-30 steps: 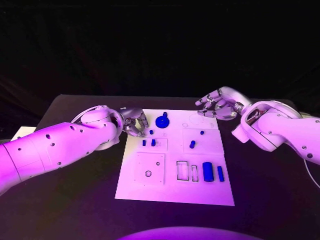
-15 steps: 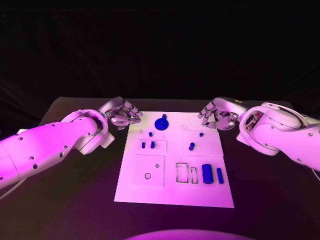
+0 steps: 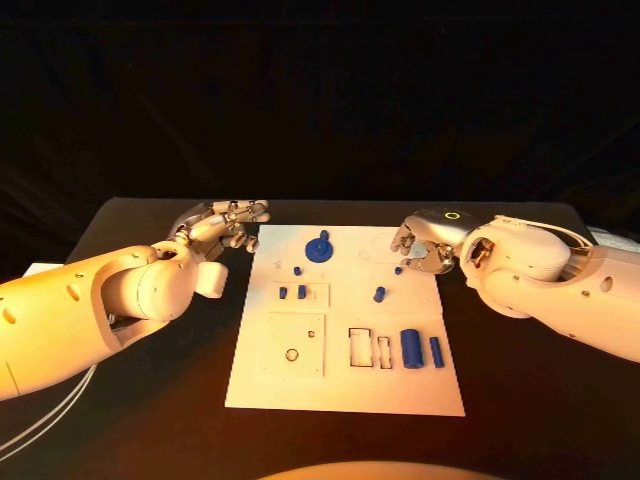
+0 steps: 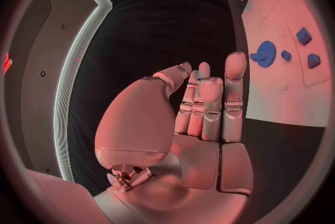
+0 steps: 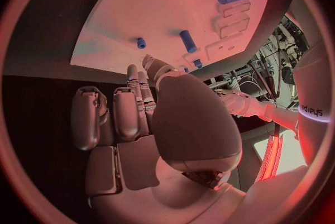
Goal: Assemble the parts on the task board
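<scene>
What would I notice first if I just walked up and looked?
Probably the white board in the middle of the black table, dotted with small blue parts. The biggest is a thick blue cylinder at the board's front right. Then the two shiny hands, the left hand beside the board's far left corner and the right hand at its far right corner, both holding nothing.

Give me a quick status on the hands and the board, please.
Left robot hand open, off board. Right robot hand empty at board's edge. Task board untouched; blue gear seated. Nothing in the way.
</scene>
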Controlling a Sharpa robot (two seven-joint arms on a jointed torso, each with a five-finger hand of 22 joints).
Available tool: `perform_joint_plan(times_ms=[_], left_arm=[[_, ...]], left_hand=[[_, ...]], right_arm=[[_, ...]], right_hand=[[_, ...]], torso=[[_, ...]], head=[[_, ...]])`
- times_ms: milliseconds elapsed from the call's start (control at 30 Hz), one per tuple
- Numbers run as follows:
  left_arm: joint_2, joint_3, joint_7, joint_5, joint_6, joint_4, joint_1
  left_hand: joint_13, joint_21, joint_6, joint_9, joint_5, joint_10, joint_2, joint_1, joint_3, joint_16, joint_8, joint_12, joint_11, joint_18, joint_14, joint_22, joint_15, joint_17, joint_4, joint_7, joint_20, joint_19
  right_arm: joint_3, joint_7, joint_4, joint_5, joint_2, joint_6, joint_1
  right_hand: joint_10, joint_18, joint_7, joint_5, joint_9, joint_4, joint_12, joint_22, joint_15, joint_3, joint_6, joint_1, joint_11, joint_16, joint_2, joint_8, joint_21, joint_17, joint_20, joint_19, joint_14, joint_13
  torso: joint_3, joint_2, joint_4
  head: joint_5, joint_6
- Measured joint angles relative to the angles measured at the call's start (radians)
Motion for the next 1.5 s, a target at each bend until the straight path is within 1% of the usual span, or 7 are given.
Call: perform_joint_plan(times_ms=[67, 267, 633, 800, 1133, 1300, 1500], left_arm=[[-0.003, 0.0, 0.008, 0.031, 0.007, 0.003, 0.0], [-0.008, 0.0, 0.03, 0.09, 0.029, 0.008, -0.001], [-0.012, -0.001, 0.042, 0.112, 0.048, 0.019, -0.001], [-0.013, -0.001, 0.041, 0.112, 0.053, 0.02, -0.001], [-0.014, -0.001, 0.037, 0.106, 0.056, 0.021, -0.001], [-0.014, -0.001, 0.037, 0.103, 0.056, 0.021, -0.001], [-0.015, -0.001, 0.036, 0.099, 0.056, 0.021, -0.001]], left_hand=[[0.001, -0.012, 0.0, 0.0, 0.0, 0.0, 0.0, 0.0, -0.001, -0.006, 0.0, 0.0, 0.0, 0.011, -0.007, -0.007, 0.001, -0.009, -0.001, 0.0, 0.0, 0.0], [0.004, -0.038, 0.0, 0.0, 0.0, -0.007, 0.0, 0.0, -0.008, -0.018, 0.005, 0.009, 0.0, 0.011, -0.016, -0.022, 0.002, -0.031, -0.008, 0.0, 0.002, -0.009], [0.007, -0.064, 0.0, 0.0, 0.0, -0.013, 0.007, 0.007, -0.012, -0.028, 0.005, 0.016, -0.002, 0.011, -0.023, -0.037, 0.002, -0.051, -0.012, 0.0, 0.001, -0.02], [0.008, -0.102, -0.002, -0.001, 0.0, -0.018, 0.011, 0.011, -0.015, -0.05, 0.005, 0.023, 0.004, 0.011, -0.04, -0.058, 0.002, -0.083, -0.021, -0.002, 0.001, -0.03], [0.009, -0.106, -0.002, -0.001, 0.0, -0.022, 0.011, 0.011, -0.015, -0.052, 0.005, 0.023, 0.0, 0.011, -0.04, -0.062, 0.002, -0.091, -0.021, -0.002, -0.002, -0.034], [0.01, -0.106, -0.002, -0.002, 0.0, -0.022, 0.015, 0.015, -0.018, -0.057, 0.009, 0.025, 0.0, 0.011, -0.048, -0.064, 0.002, -0.096, -0.023, -0.002, -0.002, -0.034], [0.01, -0.112, -0.002, -0.002, 0.0, -0.022, 0.015, 0.015, -0.014, -0.057, 0.009, 0.028, 0.0, 0.011, -0.048, -0.066, 0.002, -0.098, -0.027, -0.002, -0.002, -0.034]], right_arm=[[0.0, -0.007, -0.004, -0.012, 0.005, 0.01, -0.003], [0.0, -0.026, -0.022, -0.04, 0.031, 0.046, -0.015], [-0.001, -0.035, -0.045, -0.06, 0.055, 0.102, -0.03], [0.001, -0.037, -0.05, -0.065, 0.063, 0.11, -0.03], [0.004, -0.043, -0.055, -0.075, 0.071, 0.113, -0.032], [0.006, -0.052, -0.056, -0.089, 0.077, 0.113, -0.036], [0.005, -0.069, -0.046, -0.113, 0.077, 0.099, -0.043]], right_hand=[[0.0, 0.0, 0.0, -0.005, -0.001, 0.002, 0.0, 0.0, 0.0, 0.002, 0.0, -0.007, 0.0, 0.0, -0.006, 0.0, 0.0, -0.001, -0.002, 0.002, 0.0, -0.005], [0.0, 0.0, -0.001, -0.005, -0.001, -0.001, 0.0, 0.0, -0.002, 0.007, 0.001, -0.013, 0.0, 0.0, 0.0, 0.0, -0.004, -0.003, -0.002, 0.002, 0.002, -0.015], [0.009, 0.0, -0.005, -0.005, 0.0, -0.005, 0.0, 0.001, -0.007, 0.022, 0.005, -0.013, -0.009, 0.0, 0.0, 0.0, -0.004, -0.006, -0.005, -0.002, 0.0, -0.031], [0.014, 0.0, -0.009, -0.005, 0.001, -0.01, 0.0, 0.001, -0.014, 0.035, 0.014, -0.019, -0.014, 0.0, 0.007, 0.0, -0.004, -0.006, -0.009, 0.001, 0.0, -0.041], [0.077, 0.0, -0.01, -0.025, 0.012, -0.05, 0.007, 0.001, -0.029, 0.081, 0.068, 0.006, -0.019, -0.001, 0.033, 0.016, -0.004, 0.002, -0.027, 0.012, 0.0, -0.061], [0.091, 0.0, -0.012, -0.052, 0.02, -0.076, 0.006, 0.001, -0.029, 0.106, 0.084, 0.01, -0.016, 0.005, 0.044, 0.018, 0.0, 0.006, -0.031, 0.016, 0.0, -0.065], [0.095, 0.0, -0.01, -0.056, 0.021, -0.087, 0.005, 0.0, -0.029, 0.117, 0.086, 0.01, -0.02, 0.005, 0.049, 0.021, 0.0, 0.006, -0.031, 0.016, 0.0, -0.071]], torso=[[-0.0003, 0.0, -0.0003], [0.0001, 0.001, -0.0007], [0.001, 0.001, 0.0006], [0.0015, 0.001, -0.0004], [0.0021, 0.001, 0.0], [0.0021, 0.001, -0.0005], [0.0021, 0.001, -0.0005]], head=[[-0.001, 0.0], [-0.003, 0.0], [-0.001, -0.004], [-0.001, -0.005], [0.0, -0.007], [0.0, -0.009], [-0.002, -0.01]])
